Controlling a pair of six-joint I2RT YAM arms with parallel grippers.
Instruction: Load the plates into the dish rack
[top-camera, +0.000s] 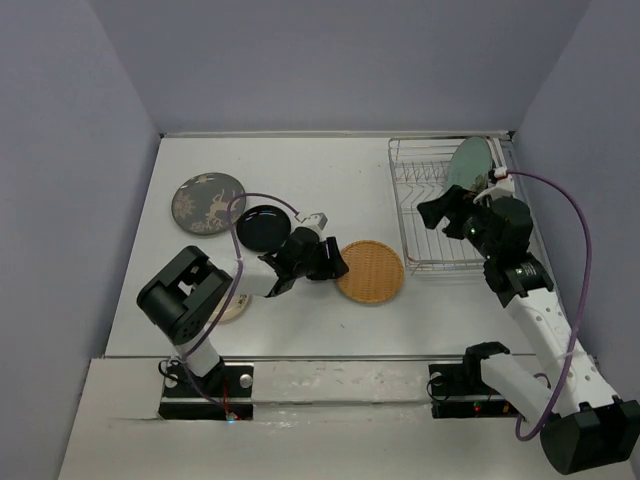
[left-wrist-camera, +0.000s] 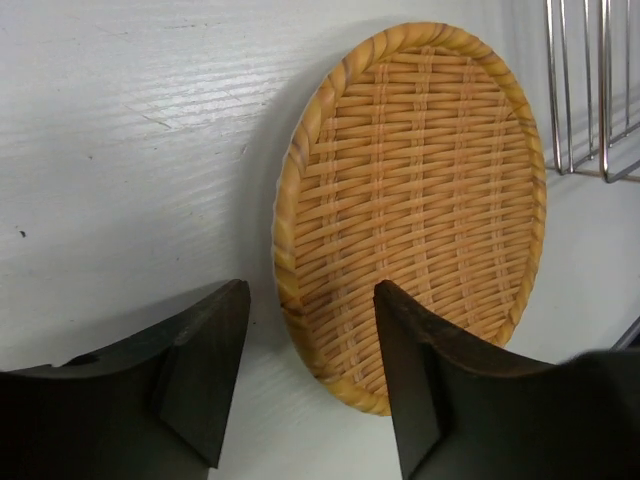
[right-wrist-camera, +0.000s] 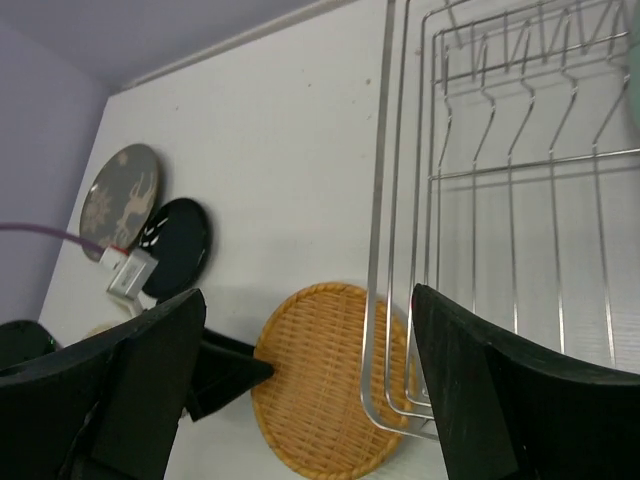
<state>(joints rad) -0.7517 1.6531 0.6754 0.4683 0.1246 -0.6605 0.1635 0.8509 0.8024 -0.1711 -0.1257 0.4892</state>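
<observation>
The orange woven plate lies flat beside the dish rack. My left gripper is open at the plate's left rim, one finger over the weave and the other over the table. A pale teal plate stands in the rack's far end. My right gripper hangs open and empty above the rack's left side. A black plate and a grey-brown patterned plate lie at left.
A cream plate shows partly under my left arm. The rack's wire corner is close to the woven plate's far edge. Purple-grey walls close in the table at left, back and right.
</observation>
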